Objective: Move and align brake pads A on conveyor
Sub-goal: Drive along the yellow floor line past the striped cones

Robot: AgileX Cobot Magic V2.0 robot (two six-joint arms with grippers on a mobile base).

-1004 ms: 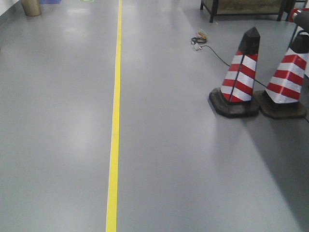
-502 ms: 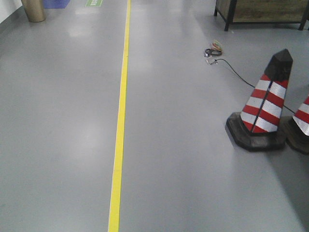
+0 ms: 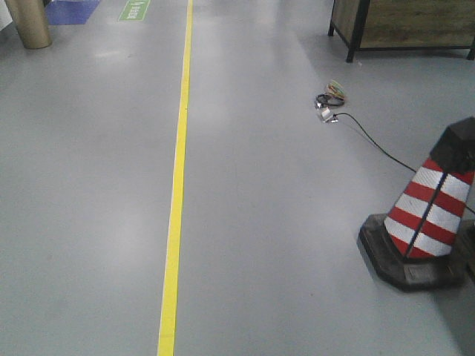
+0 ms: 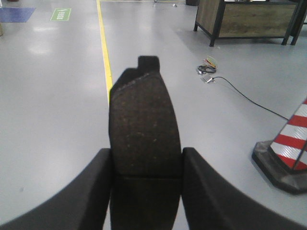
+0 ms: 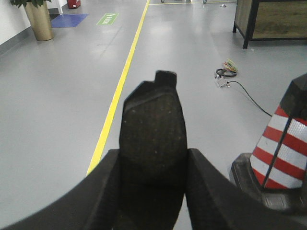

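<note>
Dark friction pads: 2 in view, 1 in each hand; the conveyor and any other pads are out of view.
Left hand point(image 4: 146, 191): clenched on the left brake pad point(image 4: 144, 120), fingers point(image 4: 91, 191) on its 2 long edges, tabbed end pointing forward.
Right hand point(image 5: 152, 191): same hold on the right brake pad point(image 5: 153, 124).
Handling: judged stiff and dense for its size. The gritty face is unlikely to slip, so an edge grip suits it. The friction layer may chip if dropped.
Surroundings: grey floor point(image 3: 89, 185), yellow line point(image 3: 177, 185), striped cone point(image 3: 434, 215), coiled cable point(image 3: 330, 100), wooden cabinet point(image 3: 401, 22), brass planter point(image 3: 26, 22).
Obstruction: the cone sits near on the right side and the cable trails towards it. Both pads are carried above the floor.
</note>
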